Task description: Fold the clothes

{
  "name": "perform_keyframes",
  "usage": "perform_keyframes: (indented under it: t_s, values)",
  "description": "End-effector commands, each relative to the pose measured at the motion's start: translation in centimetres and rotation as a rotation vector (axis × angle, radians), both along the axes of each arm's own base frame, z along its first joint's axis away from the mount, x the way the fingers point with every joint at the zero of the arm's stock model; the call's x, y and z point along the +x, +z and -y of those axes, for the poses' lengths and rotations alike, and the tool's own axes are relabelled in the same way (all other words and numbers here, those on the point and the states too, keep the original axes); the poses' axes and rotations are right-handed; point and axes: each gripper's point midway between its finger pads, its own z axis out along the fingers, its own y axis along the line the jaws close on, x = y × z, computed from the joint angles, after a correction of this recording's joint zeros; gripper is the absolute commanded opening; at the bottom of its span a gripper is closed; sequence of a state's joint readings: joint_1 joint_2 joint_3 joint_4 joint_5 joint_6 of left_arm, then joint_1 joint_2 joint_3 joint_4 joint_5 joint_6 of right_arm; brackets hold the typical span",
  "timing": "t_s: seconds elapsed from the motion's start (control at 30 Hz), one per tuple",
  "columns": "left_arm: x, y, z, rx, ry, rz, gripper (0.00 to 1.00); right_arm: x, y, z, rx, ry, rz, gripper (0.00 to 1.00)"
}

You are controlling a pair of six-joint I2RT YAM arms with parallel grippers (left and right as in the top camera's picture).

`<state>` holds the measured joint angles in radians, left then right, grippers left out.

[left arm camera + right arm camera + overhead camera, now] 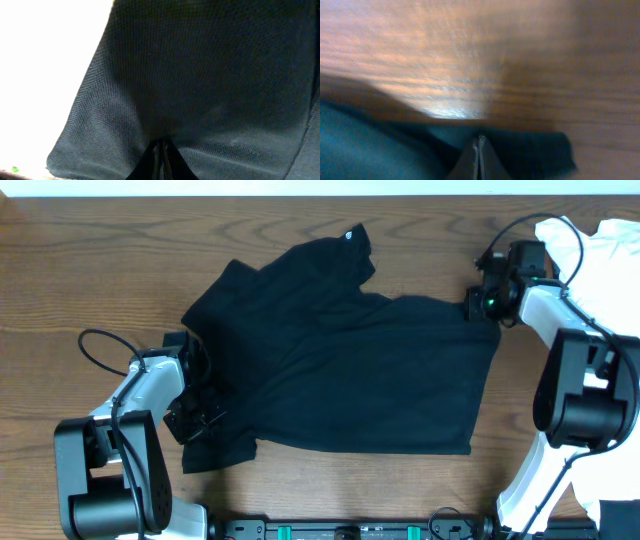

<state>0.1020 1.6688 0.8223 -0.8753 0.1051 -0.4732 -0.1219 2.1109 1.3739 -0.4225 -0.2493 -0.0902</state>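
Shirt [350,370] flat on bench [80,270], pinched by left pincer [198,418] and right pincer [480,302]; still being spread out, calls for letting go of both edges next.

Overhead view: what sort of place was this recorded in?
Probably a robot lab or test bench rather than a home. A left arm and a right arm sit at a wooden table, with a black shirt spread out on it and white cloth piled at its right edge.
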Motion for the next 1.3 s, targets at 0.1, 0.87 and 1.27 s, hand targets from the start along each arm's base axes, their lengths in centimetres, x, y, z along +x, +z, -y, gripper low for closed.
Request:
perform_keyframes:
  t_s: [0.1,0.87,1.27]
  values:
    - [-2.2,-0.5,-0.9,0.035,-0.037,-0.084,0.06,-1.3,-5.2,1.0,-0.067,-0.006,-0.105,0.01]
    - [9.0,9.1,0.9,-0.08,-0.018,0.383,0.17,6.1,5.1,0.5,0.07,-0.001,0.086,0.02]
    - [22.7,23.0,6.0,-0.062,-0.353,1.072,0.44,6.3,11.5,5.5,-0.007,-0.181,0.039,0.99]
